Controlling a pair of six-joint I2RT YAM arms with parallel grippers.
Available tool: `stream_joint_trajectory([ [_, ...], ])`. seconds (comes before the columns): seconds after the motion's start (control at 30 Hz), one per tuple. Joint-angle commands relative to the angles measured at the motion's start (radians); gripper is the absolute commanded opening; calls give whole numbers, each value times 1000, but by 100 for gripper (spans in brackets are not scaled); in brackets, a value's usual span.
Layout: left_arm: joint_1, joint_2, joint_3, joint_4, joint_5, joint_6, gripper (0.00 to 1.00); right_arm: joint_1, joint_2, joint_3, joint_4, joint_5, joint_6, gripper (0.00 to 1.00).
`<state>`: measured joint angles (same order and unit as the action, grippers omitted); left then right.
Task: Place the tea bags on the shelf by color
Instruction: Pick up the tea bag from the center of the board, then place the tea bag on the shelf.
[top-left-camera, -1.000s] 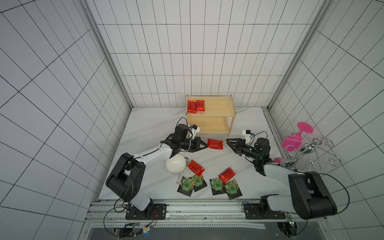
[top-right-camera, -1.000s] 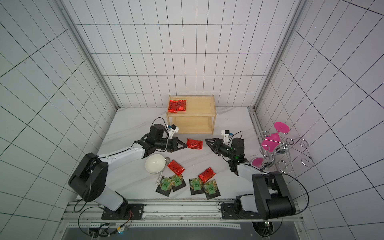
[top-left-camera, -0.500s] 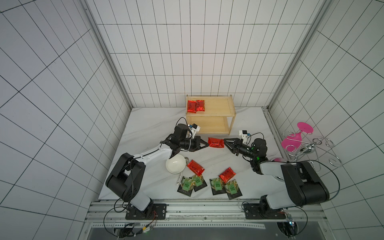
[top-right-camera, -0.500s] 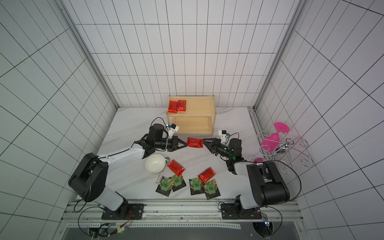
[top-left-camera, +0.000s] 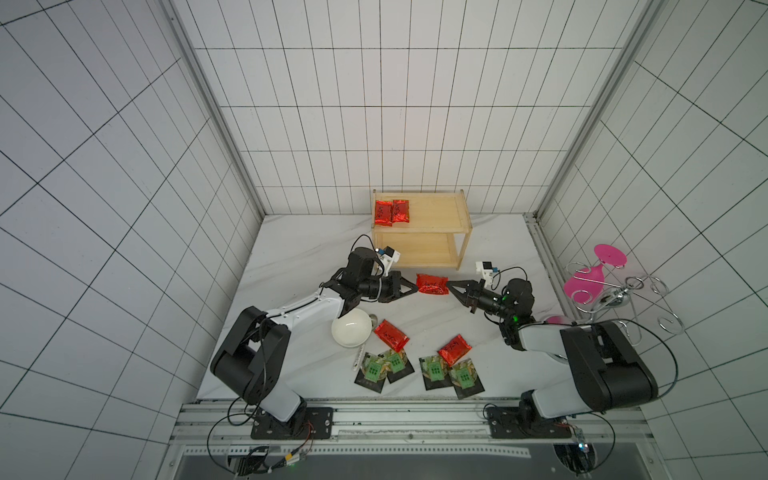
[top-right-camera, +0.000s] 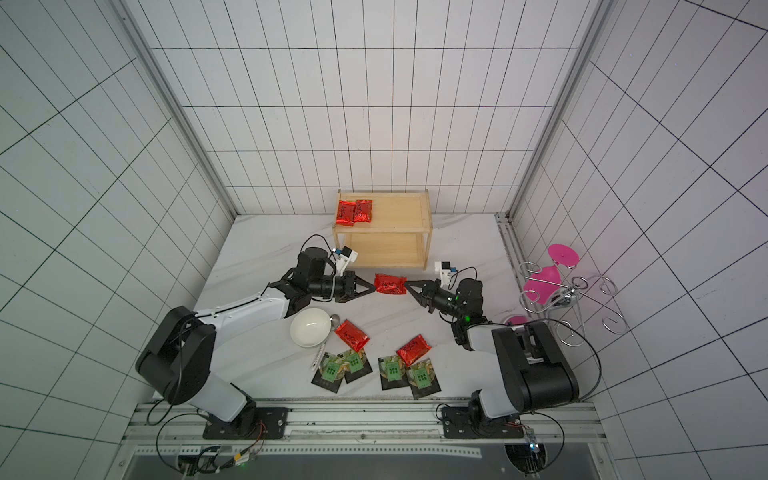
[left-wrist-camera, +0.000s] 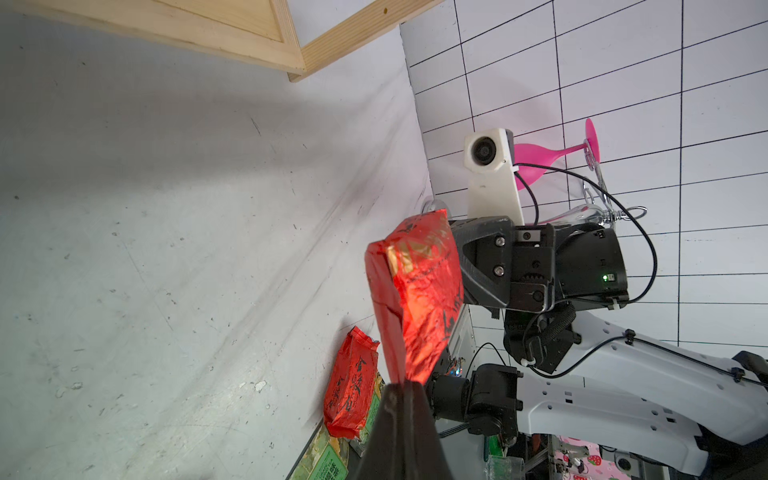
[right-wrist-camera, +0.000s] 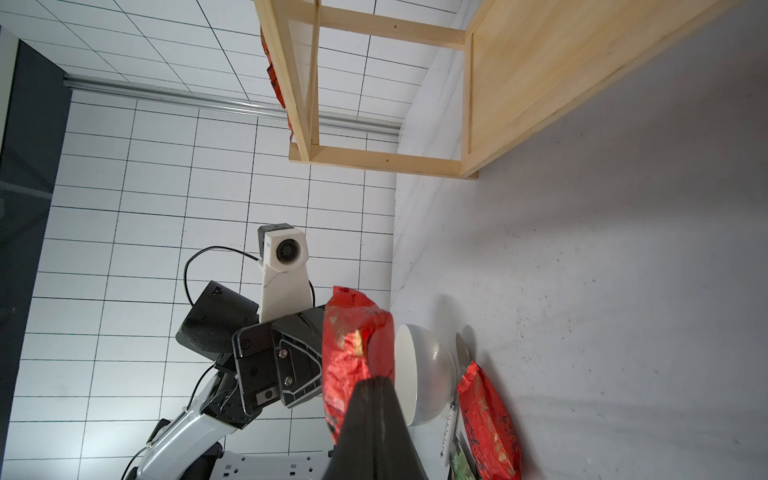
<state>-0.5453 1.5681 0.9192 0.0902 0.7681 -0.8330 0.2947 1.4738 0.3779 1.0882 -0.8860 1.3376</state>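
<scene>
Red shiny foil tea sachet pinched at both ends between my two pincers.

In both top views my left pincer and right pincer each clamp one end of it, holding it off the white marble tabletop just in front of the light wooden two-tier shelf, whose upper board carries two more red sachets. Left wrist view: my left fingers press together on its edge. Right wrist view: my right fingers squeeze the opposite end.
</scene>
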Motion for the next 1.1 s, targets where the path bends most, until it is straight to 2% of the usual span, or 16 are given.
stream_joint_trajectory([
  [0.0, 9, -32, -23, 46, 13, -9, 0, 3, -59, -21, -88, -13, -43, 0],
  [0.17, 15, -44, -40, 58, 2, -6, 0, -2, -218, 7, -400, 36, -185, 0],
  [0.3, 27, -51, -28, 42, 4, -4, 0, -11, -272, 36, -502, 49, -207, 0],
  [0.33, 33, -59, -14, 15, 6, 9, 4, -11, -280, 47, -524, 61, -208, 0],
  [0.4, 47, -87, 15, -56, 1, 37, 45, -10, -305, 69, -559, 97, -201, 0],
  [0.43, 55, -112, 31, -104, -7, 58, 54, -8, -332, 86, -593, 132, -194, 0],
  [0.53, 92, -203, 75, -268, -75, 141, 73, 10, -414, 180, -733, 240, -217, 0],
  [0.6, 115, -263, 90, -342, -144, 191, 82, 23, -450, 269, -834, 325, -247, 0],
  [0.67, 138, -314, 92, -385, -217, 222, 97, 41, -450, 357, -881, 412, -255, 0],
  [0.83, 198, -369, 102, -477, -339, 245, 98, 110, -335, 553, -911, 671, -259, 0],
  [0.97, 240, -366, 101, -497, -329, 252, 98, 179, -190, 681, -907, 938, -246, 0],
  [1.07, 277, -360, 86, -500, -322, 238, 98, 215, -68, 781, -915, 1075, -201, 0],
])
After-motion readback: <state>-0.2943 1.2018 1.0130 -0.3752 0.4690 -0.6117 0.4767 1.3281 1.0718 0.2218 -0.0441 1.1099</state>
